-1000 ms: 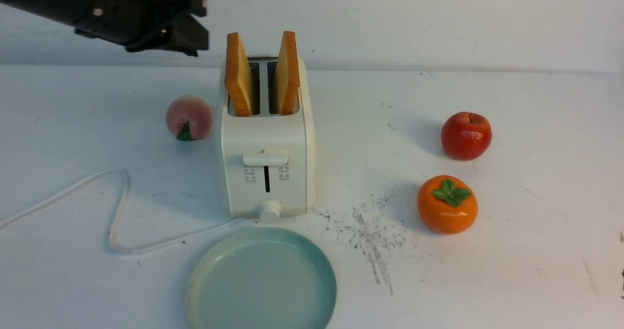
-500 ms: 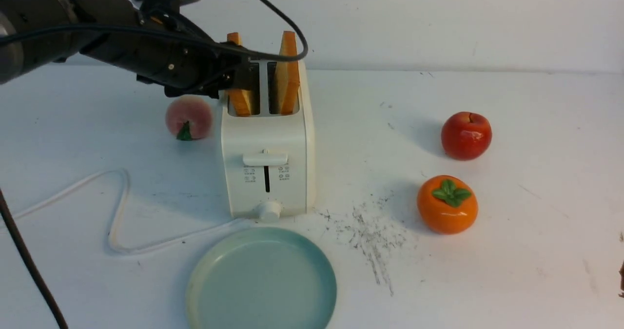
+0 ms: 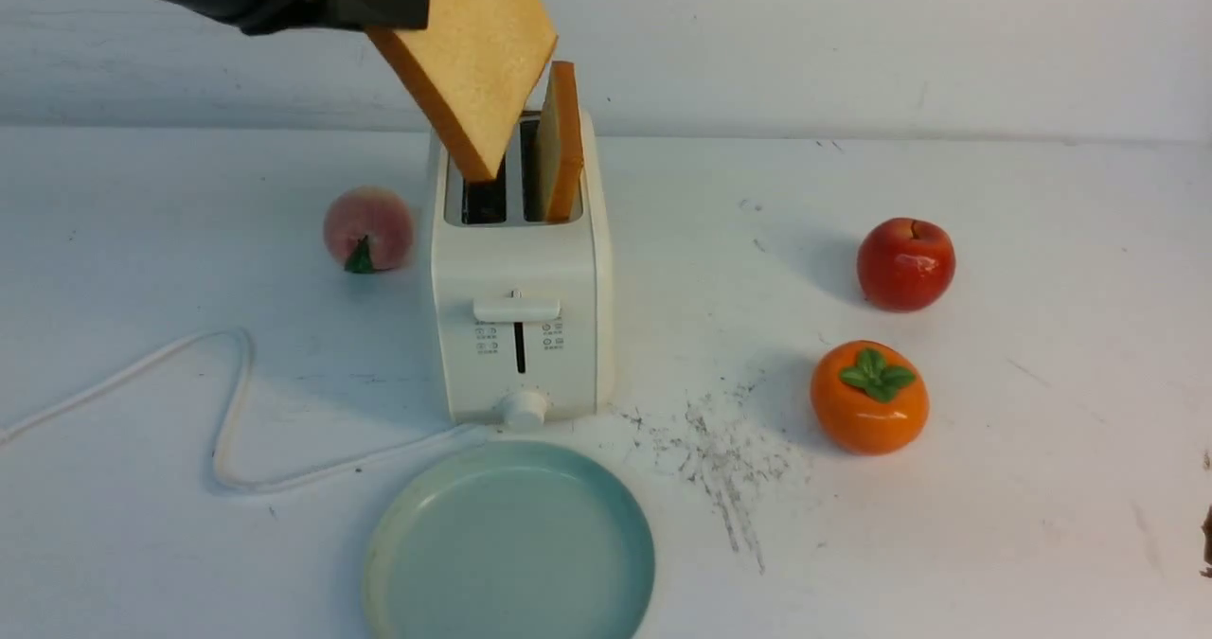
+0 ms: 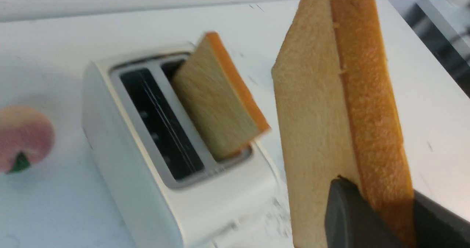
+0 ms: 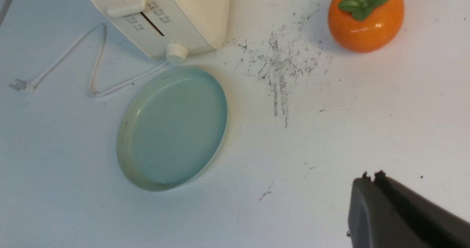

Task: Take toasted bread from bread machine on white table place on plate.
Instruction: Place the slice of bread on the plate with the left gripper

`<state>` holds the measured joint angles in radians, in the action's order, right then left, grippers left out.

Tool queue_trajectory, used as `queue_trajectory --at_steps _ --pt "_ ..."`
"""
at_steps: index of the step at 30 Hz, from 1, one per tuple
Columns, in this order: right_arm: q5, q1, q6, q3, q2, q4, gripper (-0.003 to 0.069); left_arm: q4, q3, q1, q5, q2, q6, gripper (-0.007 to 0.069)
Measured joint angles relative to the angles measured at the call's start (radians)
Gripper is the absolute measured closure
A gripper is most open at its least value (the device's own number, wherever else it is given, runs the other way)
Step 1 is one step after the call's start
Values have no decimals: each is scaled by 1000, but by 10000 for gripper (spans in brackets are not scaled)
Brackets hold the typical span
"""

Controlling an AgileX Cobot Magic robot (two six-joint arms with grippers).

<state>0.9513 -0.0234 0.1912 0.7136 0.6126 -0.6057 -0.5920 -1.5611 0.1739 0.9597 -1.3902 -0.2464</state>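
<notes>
My left gripper (image 3: 417, 0) is shut on one slice of toasted bread (image 3: 473, 47) and holds it tilted in the air above the left slot of the bread machine (image 3: 519, 308). In the left wrist view the held slice (image 4: 330, 123) sits between the dark fingers (image 4: 349, 218). The second slice (image 3: 561, 142) stands in the right slot, also in the left wrist view (image 4: 216, 104). The plate (image 3: 511, 544) lies empty on the white table (image 3: 994, 525) in front of the toaster. My right gripper (image 5: 371, 175) is shut and empty, above bare table right of the plate (image 5: 172, 126).
A peach (image 3: 367, 228) lies left of the toaster. A red apple (image 3: 905, 263) and an orange persimmon (image 3: 868, 397) lie at the right. The white cord (image 3: 227, 431) loops over the table at the left front. Dark scuff marks (image 3: 724, 459) lie right of the plate.
My left gripper closed on the left slice in the toaster and has lifted it up and out; the left slot now stands empty. The right slice has not moved.
</notes>
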Motion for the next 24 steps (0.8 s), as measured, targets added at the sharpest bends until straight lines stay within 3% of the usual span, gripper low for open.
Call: queue_trajectory --at_steps 4,9,13,16,24 --pt "-3 0 13 0 0 0 656 -2 24 0 227 58 -5 536" --pt "-8 0 18 0 0 -1 655 -12 161 0 280 64 -64 536" --pt "-8 0 19 0 0 -1 655 -17 345 0 252 53 -156 536" --pt "-8 0 20 0 0 -1 653 -70 502 0 140 23 -253 536" --pt "-10 0 20 0 0 -1 645 -235 601 0 -3 -93 -447 536"
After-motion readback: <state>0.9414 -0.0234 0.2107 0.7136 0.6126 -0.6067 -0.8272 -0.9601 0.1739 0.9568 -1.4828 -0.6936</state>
